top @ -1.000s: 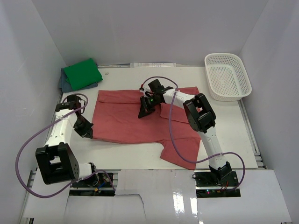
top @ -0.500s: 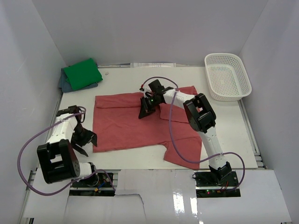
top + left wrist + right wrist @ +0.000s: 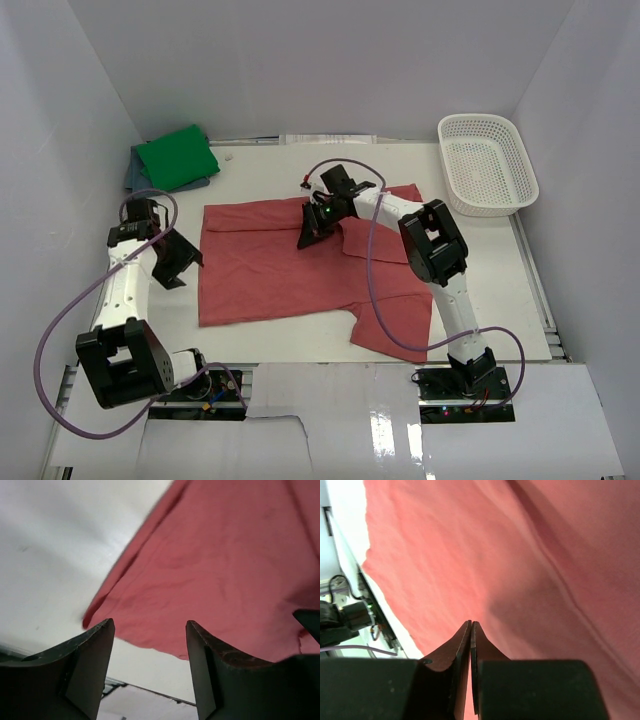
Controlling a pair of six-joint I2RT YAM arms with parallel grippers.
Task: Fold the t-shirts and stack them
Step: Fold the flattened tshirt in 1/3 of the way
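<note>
A brick-red t-shirt (image 3: 265, 265) lies spread across the middle of the table, one sleeve reaching toward the near edge. My left gripper (image 3: 176, 262) hovers just left of its left hem, open and empty. In the left wrist view the left gripper (image 3: 150, 624) frames the red t-shirt (image 3: 225, 565) and its near corner. My right gripper (image 3: 312, 232) is shut, its tips down at the shirt's upper middle. The right wrist view shows that gripper (image 3: 470, 624) with jaws pressed together over the red t-shirt (image 3: 470, 545). A folded green t-shirt (image 3: 178, 158) rests on a blue-grey one (image 3: 138, 180) at the back left.
A white lattice basket (image 3: 487, 165) stands at the back right corner. White walls enclose the table on the left, back and right. Purple cables loop from both arms above the table near their bases.
My left gripper opened and let go of the red shirt's left hem, then rose a little toward the back of the table. The shirt's left edge now lies straighter. The right gripper stayed put.
</note>
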